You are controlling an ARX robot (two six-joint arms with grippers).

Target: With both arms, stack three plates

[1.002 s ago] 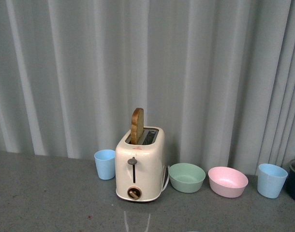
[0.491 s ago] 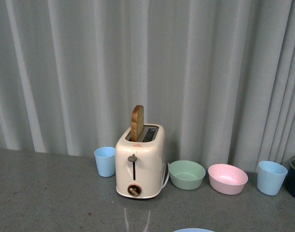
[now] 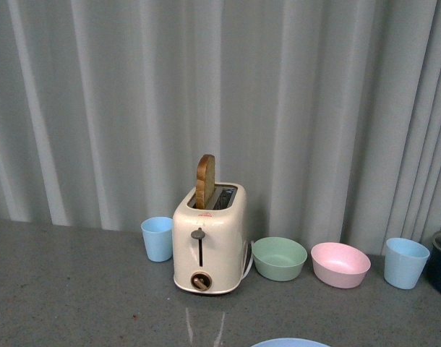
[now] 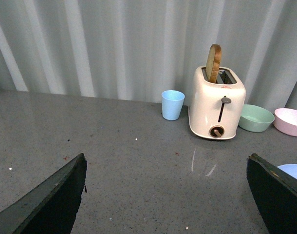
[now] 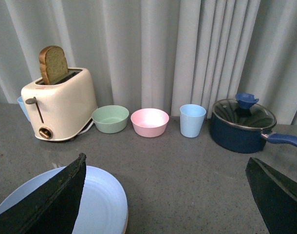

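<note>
A light blue plate lies on the grey table close below my right gripper. One of that gripper's black fingers covers part of the plate, and a thin peach rim shows under the plate's edge. The gripper is open and holds nothing. The same blue plate shows as a sliver at the bottom edge of the front view and as a small patch in the left wrist view. My left gripper hangs open over bare table, well apart from the plate. Neither arm appears in the front view.
A cream toaster holding a bread slice stands at the back, against a grey curtain. Beside it are a blue cup, a green bowl, a pink bowl and another blue cup. A dark blue lidded pot sits far right.
In the front view the toaster, bowls and cups have slid slightly upward in the picture. The blue plate's rim has come into sight at the bottom edge.
</note>
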